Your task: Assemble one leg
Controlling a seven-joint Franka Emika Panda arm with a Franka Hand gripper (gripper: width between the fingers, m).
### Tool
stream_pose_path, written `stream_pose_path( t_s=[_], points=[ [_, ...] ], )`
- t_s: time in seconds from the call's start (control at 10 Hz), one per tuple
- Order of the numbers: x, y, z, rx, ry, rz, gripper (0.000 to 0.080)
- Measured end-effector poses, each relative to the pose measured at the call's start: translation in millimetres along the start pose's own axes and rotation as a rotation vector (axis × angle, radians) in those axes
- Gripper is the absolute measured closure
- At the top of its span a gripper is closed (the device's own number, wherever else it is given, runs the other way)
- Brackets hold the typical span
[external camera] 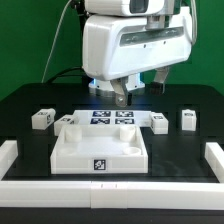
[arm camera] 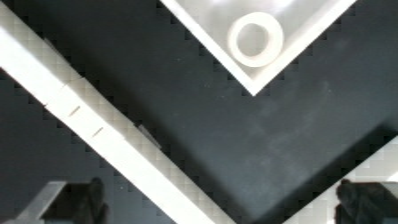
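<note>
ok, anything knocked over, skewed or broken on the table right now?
Nothing stands out. The white tray sits flat, loose legs rest apart on either side of it, and the fingers are open and empty.

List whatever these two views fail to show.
- Exterior view: tag patterns on the legs are too small to read.
- Exterior view: part of the green backdrop is hidden behind the gripper.
- Wrist view: the fingertips are cut off by the frame edge, and no leg is in frame.
</note>
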State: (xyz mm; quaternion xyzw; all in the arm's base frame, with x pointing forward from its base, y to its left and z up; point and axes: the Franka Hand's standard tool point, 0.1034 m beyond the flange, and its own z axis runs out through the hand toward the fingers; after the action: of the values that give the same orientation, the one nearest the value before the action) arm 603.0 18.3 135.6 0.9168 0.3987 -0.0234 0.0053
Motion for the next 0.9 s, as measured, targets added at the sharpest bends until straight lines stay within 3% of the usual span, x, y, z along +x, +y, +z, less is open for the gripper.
stream_pose_path(
  t_s=[0.8, 0.9],
  points=[
    [0.5, 0.5, -0.5, -0.001, 0.001, 0.000, 0.0149],
    [-0.2, 0.4, 2.0, -0.012, 0.014, -0.048, 0.0149]
  ],
)
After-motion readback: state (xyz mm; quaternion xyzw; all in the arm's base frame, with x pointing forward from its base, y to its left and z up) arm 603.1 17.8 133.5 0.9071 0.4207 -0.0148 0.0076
